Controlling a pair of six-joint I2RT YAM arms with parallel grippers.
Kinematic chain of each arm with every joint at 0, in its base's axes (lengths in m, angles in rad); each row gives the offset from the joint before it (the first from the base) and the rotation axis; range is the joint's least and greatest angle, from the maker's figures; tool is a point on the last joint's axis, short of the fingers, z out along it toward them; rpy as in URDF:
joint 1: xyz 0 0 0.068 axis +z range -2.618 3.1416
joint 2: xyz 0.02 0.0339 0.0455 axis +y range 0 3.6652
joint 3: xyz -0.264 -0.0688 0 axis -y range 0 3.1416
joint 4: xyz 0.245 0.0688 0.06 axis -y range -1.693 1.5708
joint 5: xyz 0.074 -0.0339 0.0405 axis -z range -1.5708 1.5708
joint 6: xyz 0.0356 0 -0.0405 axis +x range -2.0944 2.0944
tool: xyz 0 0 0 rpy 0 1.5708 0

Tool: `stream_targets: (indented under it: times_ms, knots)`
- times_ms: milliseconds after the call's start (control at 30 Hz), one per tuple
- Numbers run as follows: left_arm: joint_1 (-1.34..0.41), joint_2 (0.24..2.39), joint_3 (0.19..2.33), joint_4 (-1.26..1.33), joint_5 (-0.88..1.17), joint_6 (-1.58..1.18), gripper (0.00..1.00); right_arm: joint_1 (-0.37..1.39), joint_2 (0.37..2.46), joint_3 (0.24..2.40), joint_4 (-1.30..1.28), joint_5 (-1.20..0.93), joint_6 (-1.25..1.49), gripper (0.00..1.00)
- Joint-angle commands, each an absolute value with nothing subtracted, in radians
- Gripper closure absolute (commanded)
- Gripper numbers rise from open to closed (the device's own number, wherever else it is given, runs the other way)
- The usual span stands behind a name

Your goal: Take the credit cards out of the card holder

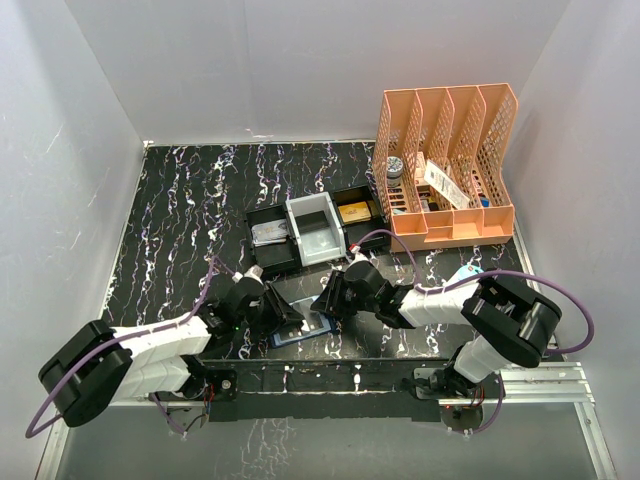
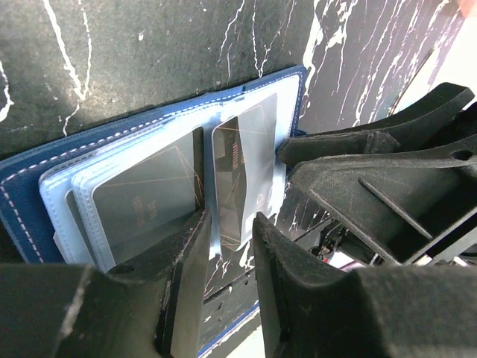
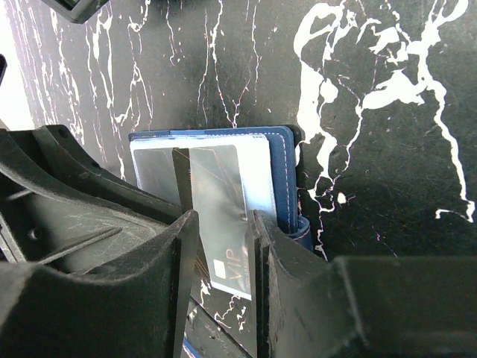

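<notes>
While the card holder (image 1: 305,330) lies open near six o'clock, credit cards (image 2: 141,198) sit in its clear sleeves; left gripper (image 2: 231,220) and right gripper (image 3: 223,220) each straddle one, whether clamped I can't tell.

Just ahead of the left gripper's (image 2: 229,221) matt, scuffed black plastic fingers (image 2: 186,268), the navy leather-like card holder with pale stitching (image 2: 22,201) carries shiny clear plastic sleeves (image 2: 56,186) over glossy, finely scratched grey credit cards (image 2: 141,201), lying on a smooth, glossy, white-veined black marble-look tabletop (image 2: 112,67).
</notes>
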State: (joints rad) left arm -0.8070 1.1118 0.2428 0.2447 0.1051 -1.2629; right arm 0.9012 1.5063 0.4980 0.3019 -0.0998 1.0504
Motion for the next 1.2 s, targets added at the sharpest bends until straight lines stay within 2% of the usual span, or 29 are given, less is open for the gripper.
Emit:
stream_targets:
  times_ms: [0,433,667,833,1167]
  knots:
    - [-0.81,1.085,0.181,0.279,0.1,-1.316,0.72,0.907,1.535,0.451,0.187,-0.087,1.03,0.68]
    - [-0.81,1.115,0.151,0.417,0.135,-1.354,0.8,0.907,1.53,0.444,0.2,-0.098,1.029,0.68]
    - [-0.809,1.132,0.168,0.438,0.13,-1.36,0.89,0.906,1.528,0.437,0.209,-0.103,1.032,0.68]
    - [-0.809,1.105,0.169,0.376,0.118,-1.359,0.99,0.905,1.523,0.436,0.204,-0.094,1.031,0.68]
    - [-0.808,0.932,0.171,0.142,0.081,-1.309,1.0,0.905,1.485,0.451,0.191,-0.104,0.992,0.67]
